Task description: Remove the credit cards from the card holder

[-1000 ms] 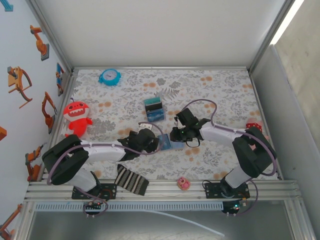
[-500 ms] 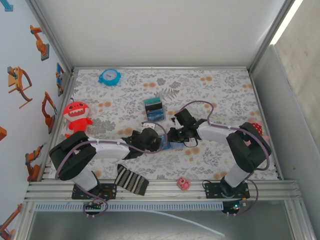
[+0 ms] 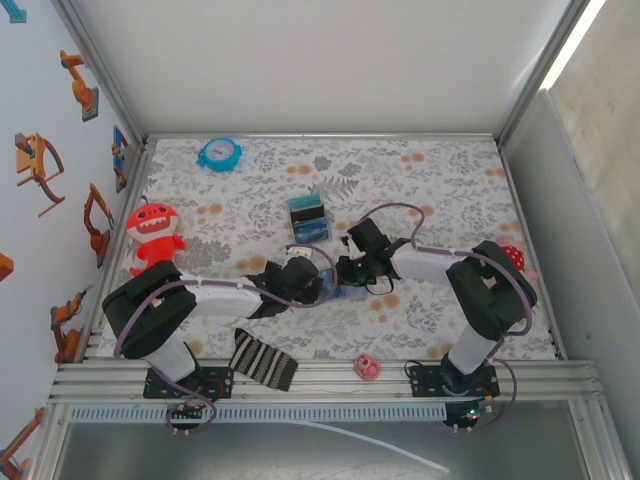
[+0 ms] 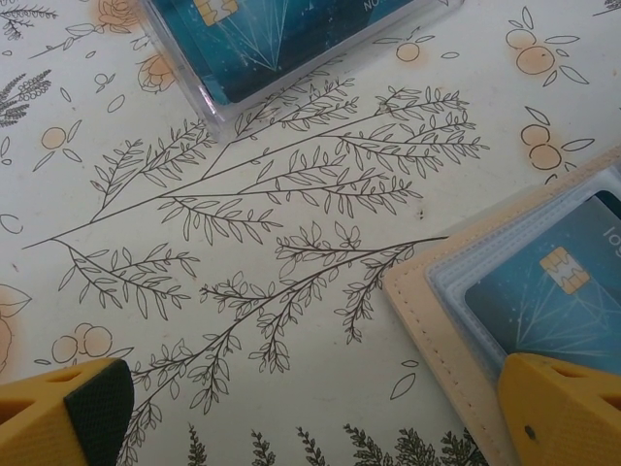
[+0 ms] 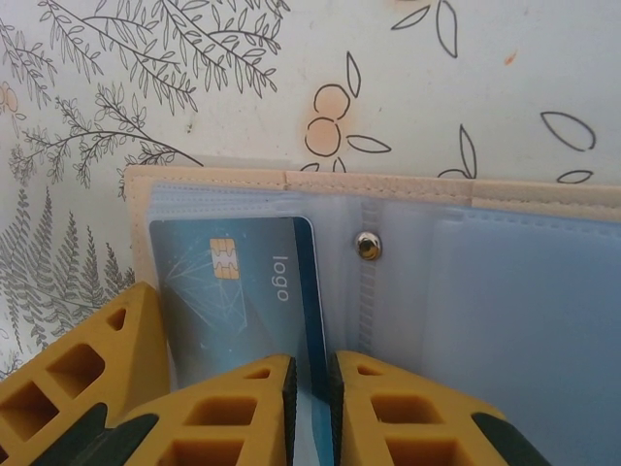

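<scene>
Floral-printed surface (image 3: pixel 450 180) carried the card holder (image 5: pixel 466 282), lying open just beyond the two wrists. At one panel of the holder, the right end effector (image 5: pixel 310 374) was partly open around the edge of a blue card (image 5: pixel 233 282) tucked in its clear sleeve. The left end effector (image 4: pixel 310 398) hung released, jaws spread wide. One finger (image 4: pixel 563 413) was over the holder's tan border, though it was not clearly pressing it. Beyond the holder lay a clear case (image 3: pixel 308 220) of cards. With nothing pinning the holder, a pull would likely drag it along, or a thin edge grip could slip off.
</scene>
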`<state>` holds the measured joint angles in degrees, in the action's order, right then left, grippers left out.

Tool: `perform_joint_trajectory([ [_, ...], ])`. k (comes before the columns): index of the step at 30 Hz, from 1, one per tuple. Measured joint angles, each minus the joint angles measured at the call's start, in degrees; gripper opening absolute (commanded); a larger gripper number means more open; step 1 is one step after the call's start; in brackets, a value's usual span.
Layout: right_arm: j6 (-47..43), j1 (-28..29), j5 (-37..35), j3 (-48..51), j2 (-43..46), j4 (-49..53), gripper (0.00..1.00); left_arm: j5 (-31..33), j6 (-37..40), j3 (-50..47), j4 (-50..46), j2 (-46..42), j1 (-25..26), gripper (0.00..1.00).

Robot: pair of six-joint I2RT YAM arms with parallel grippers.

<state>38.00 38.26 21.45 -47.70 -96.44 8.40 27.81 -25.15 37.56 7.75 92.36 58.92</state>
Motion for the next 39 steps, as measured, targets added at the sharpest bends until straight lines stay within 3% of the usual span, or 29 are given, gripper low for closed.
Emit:
perform_joint_trajectory([
  [7,1.27,-0.33,0.22,0.61,0.0,-0.81,0.2,0.74,0.07,0.46,-1.09,0.2,0.0,0.97],
  [13,2.84,-0.72,2.54,2.19,0.0,-4.22,0.16,1.4,0.42,1.01,-2.21,0.52,0.0,0.97],
  [26,11.85,-5.09,12.68,12.17,0.04,-24.3,0.07,2.89,0.42,1.88,-4.0,0.81,0.0,0.97],
  [39,13.18,-5.97,13.68,13.09,0.04,-27.15,0.0,3.45,0.39,2.91,-5.49,1.29,0.0,0.97],
])
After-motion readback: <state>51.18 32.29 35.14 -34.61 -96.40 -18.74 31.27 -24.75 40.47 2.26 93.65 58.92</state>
